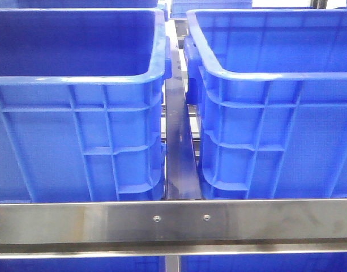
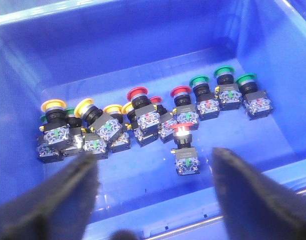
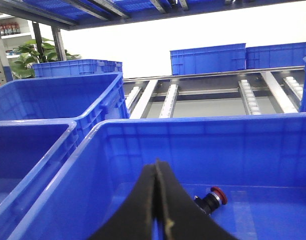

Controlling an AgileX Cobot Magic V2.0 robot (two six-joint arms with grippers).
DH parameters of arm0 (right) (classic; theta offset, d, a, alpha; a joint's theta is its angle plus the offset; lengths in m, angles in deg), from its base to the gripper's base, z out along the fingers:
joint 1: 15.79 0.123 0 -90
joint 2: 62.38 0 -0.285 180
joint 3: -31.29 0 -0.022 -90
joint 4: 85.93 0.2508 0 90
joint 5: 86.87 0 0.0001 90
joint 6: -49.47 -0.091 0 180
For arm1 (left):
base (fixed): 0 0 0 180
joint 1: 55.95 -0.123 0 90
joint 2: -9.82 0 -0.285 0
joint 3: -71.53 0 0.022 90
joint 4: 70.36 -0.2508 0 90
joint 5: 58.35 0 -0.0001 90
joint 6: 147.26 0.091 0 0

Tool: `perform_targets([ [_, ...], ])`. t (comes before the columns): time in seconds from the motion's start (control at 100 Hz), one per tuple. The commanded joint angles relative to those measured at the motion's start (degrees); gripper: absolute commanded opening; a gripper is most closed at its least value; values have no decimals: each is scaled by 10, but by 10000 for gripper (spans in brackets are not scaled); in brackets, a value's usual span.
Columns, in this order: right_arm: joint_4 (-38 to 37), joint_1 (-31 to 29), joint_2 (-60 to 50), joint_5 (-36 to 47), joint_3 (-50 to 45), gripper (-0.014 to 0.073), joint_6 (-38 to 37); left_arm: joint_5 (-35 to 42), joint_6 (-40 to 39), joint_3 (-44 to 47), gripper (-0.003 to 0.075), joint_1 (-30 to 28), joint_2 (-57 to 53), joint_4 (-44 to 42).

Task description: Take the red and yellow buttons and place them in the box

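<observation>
1. In the front view two large blue ribbed plastic crates stood side by side, the left crate [image 1: 77, 113] filling the left half of the frame and the right crate [image 1: 275, 113] the right half, with a dark metal rail [image 1: 179, 147] running up the gap between them.
2. A brushed steel crossbar [image 1: 173, 222] with two small screws spanned the lower edge of that frame.
3. In the left wrist view the left gripper [image 2: 155, 185] hung with its black padded fingers [image 2: 68, 195] spread wide apart, grasping nothing, above the blue bin floor [image 2: 143, 60].
4. A row of push buttons lay across the middle of that frame: yellow-capped buttons [image 2: 85, 112] at left, red-capped buttons [image 2: 138, 97] in the centre, green-capped buttons [image 2: 225, 77] at upper right.
5. One red-capped button [image 2: 184, 145] lay apart, just below the row.
6. In the right wrist view the right gripper [image 3: 160, 200] had its fingers pressed together, holding nothing visible.
7. A single red button [image 3: 213, 197] lay on the floor of the blue box [image 3: 192, 145] at lower right of centre.
8. Behind were grey roller conveyor tracks [image 3: 252, 95], more stacked blue crates [image 3: 207, 59] and a green leafy plant [image 3: 30, 52] at upper left.
</observation>
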Motion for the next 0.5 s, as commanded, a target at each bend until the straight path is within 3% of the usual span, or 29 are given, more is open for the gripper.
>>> perform_targets([
  [0.0,0,0,2,-15,16,-68,8,36,-9,-17,485,4,7,-10],
  [0.29,0,0,2,-15,16,-68,8,29,-202,-47,485,-6,95,-120],
  [0.49,0,0,2,-15,16,-68,8,28,-214,-111,484,-58,177,-117],
])
